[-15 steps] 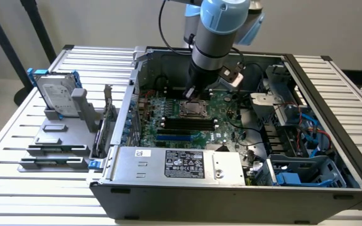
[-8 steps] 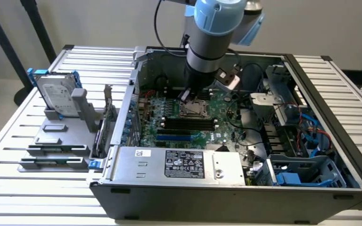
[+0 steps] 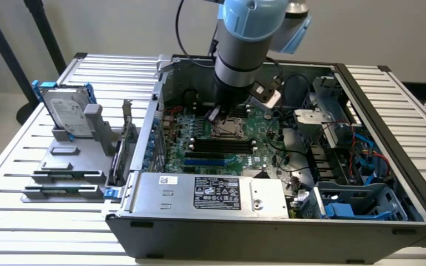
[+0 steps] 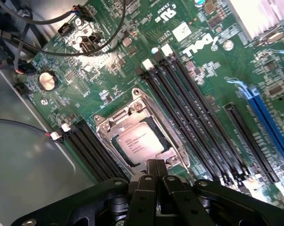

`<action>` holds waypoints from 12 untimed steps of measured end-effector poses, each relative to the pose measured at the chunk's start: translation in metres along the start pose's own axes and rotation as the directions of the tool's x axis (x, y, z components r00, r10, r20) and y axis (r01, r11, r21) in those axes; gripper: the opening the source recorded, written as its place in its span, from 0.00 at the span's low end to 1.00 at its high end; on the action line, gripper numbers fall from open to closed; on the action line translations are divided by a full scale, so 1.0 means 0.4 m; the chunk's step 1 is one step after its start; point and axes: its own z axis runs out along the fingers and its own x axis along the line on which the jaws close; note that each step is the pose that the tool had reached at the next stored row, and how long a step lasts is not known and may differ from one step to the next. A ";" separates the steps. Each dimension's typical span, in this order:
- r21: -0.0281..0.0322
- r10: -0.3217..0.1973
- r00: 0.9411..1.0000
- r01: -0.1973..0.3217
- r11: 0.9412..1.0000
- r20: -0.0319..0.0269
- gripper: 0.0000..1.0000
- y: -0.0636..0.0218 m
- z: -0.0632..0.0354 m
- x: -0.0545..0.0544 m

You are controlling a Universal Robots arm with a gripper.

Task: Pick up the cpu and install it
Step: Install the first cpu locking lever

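Cpu (image 4: 140, 141) sits silver side up in the socket frame (image 4: 134, 123) on the green motherboard (image 4: 189, 61), inside the open computer case (image 3: 272, 221) that rests on the slatted tabletop (image 3: 20, 213). Hand (image 4: 156, 175) hangs just above the socket's near edge with its fingers pressed together and nothing between them; in the exterior view it reaches down into the case over the board's middle (image 3: 232, 113). Whether the chip lies fully flat in its seat cannot be told from here. Risks, as I judge them: the closed fingertips are so near the metal frame that any downward drift could press on the chip or scrape the frame, and a chip not squarely seated could bend contacts under load. Black memory slots (image 4: 189, 113) flank the socket closely on both sides, so a sideways move could knock their white latches (image 4: 148, 64). Loose cables (image 4: 47, 52) run near the board's far corner and could snag the arm on a wide swing.
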 end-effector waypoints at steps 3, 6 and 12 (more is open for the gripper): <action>0.002 0.001 1.000 -0.001 1.000 -0.001 0.11 0.002 -0.020 -0.011; 0.006 0.003 1.000 -0.003 1.000 -0.002 0.11 0.004 -0.036 -0.020; 0.019 0.013 1.000 -0.013 1.000 0.003 0.11 0.006 -0.053 -0.034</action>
